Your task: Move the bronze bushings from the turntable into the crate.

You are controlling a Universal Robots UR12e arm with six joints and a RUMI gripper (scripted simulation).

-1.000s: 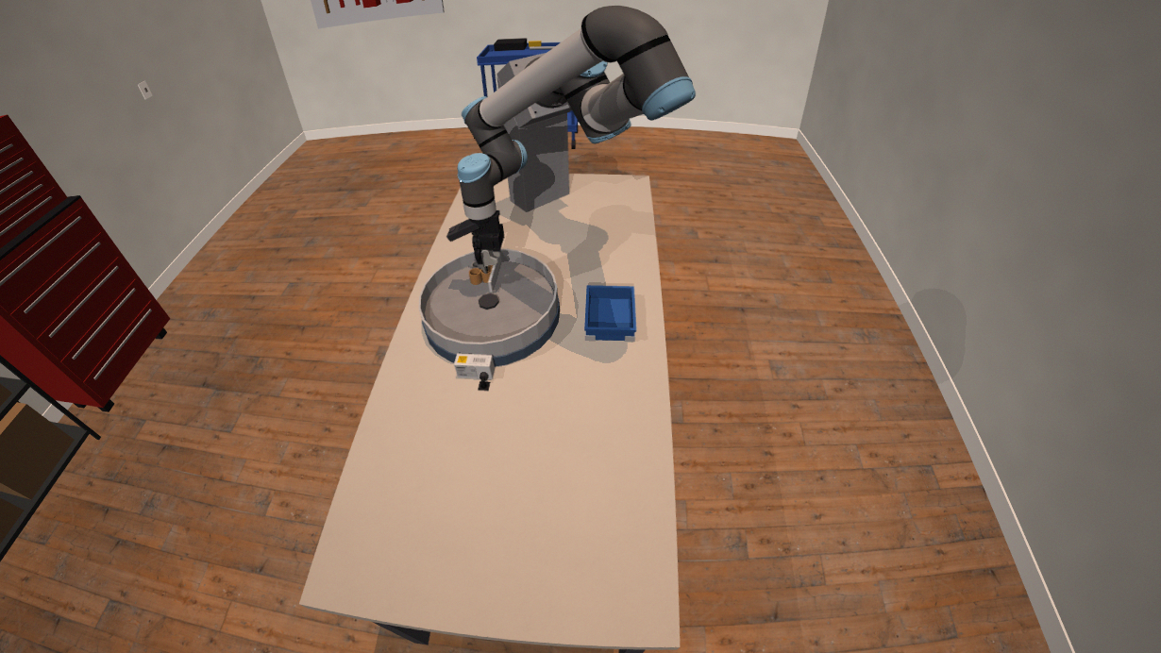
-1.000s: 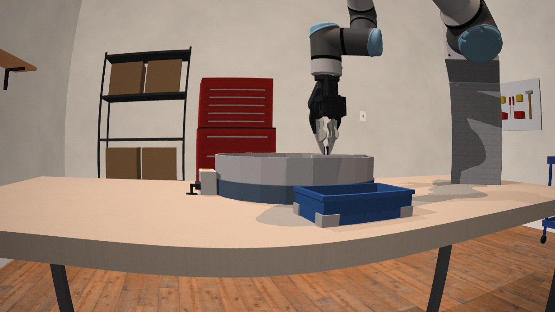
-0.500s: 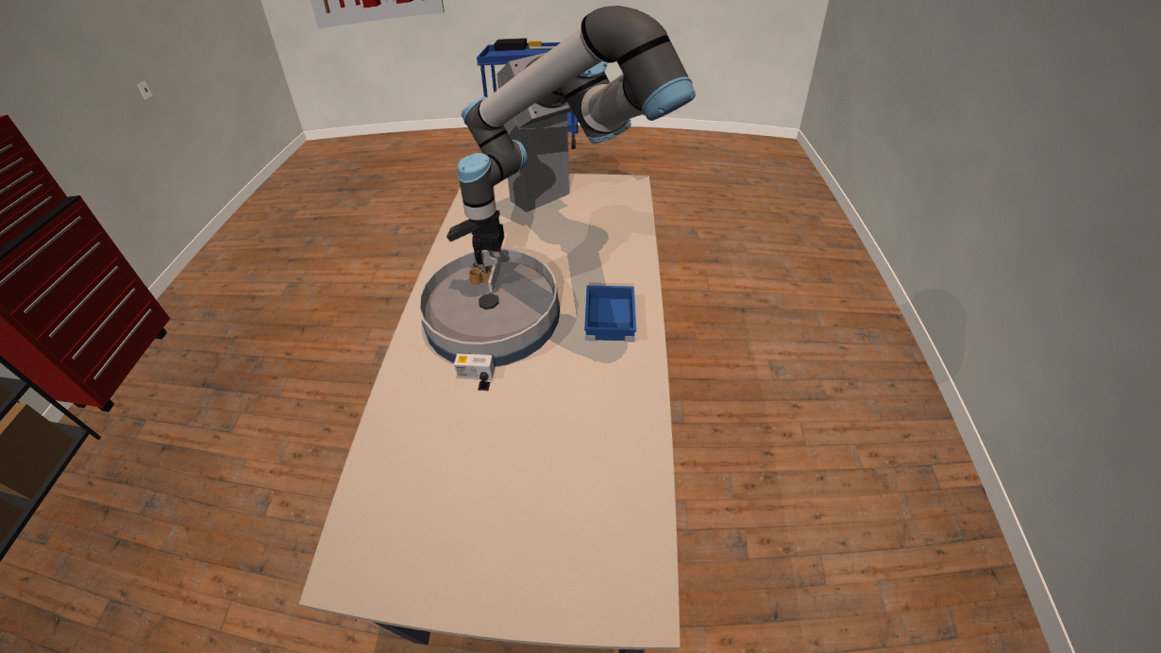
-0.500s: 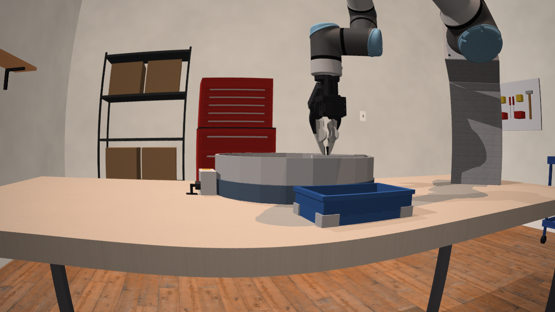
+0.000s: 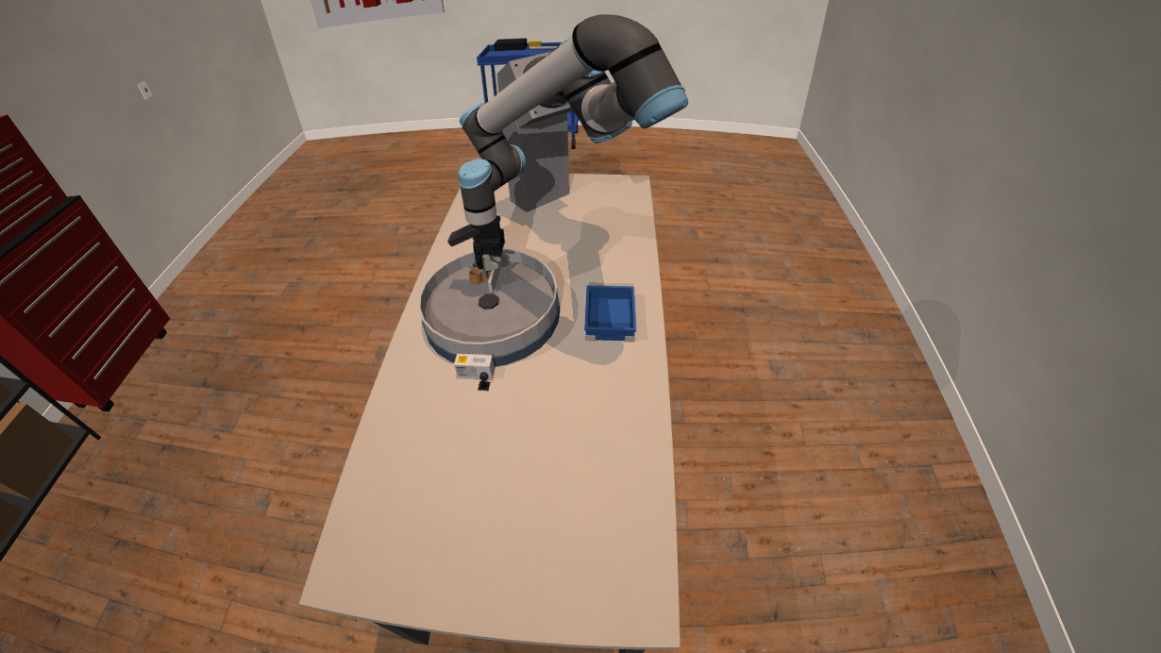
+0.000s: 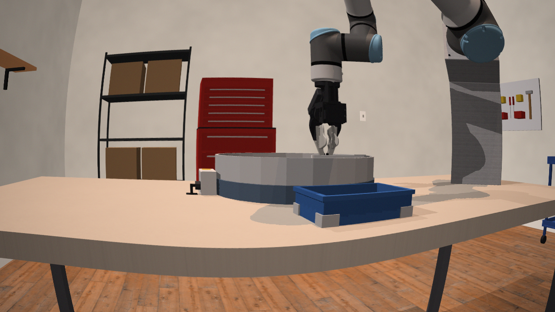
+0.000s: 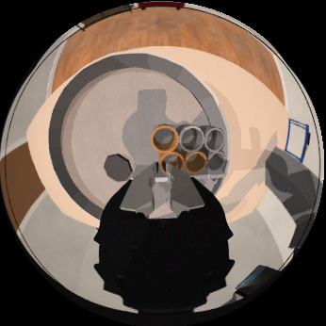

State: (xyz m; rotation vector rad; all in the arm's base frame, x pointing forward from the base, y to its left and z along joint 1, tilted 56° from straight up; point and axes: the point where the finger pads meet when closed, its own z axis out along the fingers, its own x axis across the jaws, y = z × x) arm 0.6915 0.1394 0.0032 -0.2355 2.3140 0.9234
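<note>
Bronze bushings still owed to the crate point(image 5: 610, 333) point(image 6: 360, 210): three that I can make out in the wrist view, all on the turntable point(image 5: 496, 346) point(image 6: 267, 169) point(image 7: 57, 141). A near bronze bushing point(image 5: 484, 276) point(image 7: 171, 153) stands at my fingertips; a second bronze bushing point(image 7: 195, 152) is just beside it on the side toward my base, and an outer bronze bushing point(image 5: 475, 277) point(image 7: 153, 138) is on the other side of the pair from my palm. Three steel bushings, the first point(image 7: 191, 126), second point(image 7: 214, 128) and third point(image 7: 216, 152), are grouped close by, with their open ends up, and should remain there.

My gripper point(image 5: 487, 273) point(image 6: 326, 153) point(image 7: 160, 162) points down inside the ring of the wall, its jaws almost together with a narrow slot between the tips. The near bushing's rim lies at that slot, but I cannot tell whether I have pinched it or merely straddle it.

From above, I see no bushing in the crate, so I judge the delivery to be at its beginning. Each bronze piece has yet to be lifted over the wall and set down; after the final one, I must release and withdraw.

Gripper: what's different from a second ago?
The gripper has come down a little toward the turntable; no grasp or release shows. Its fingers stay shut. The visible bronze bushings, turntable and crate look unmoved.
</note>
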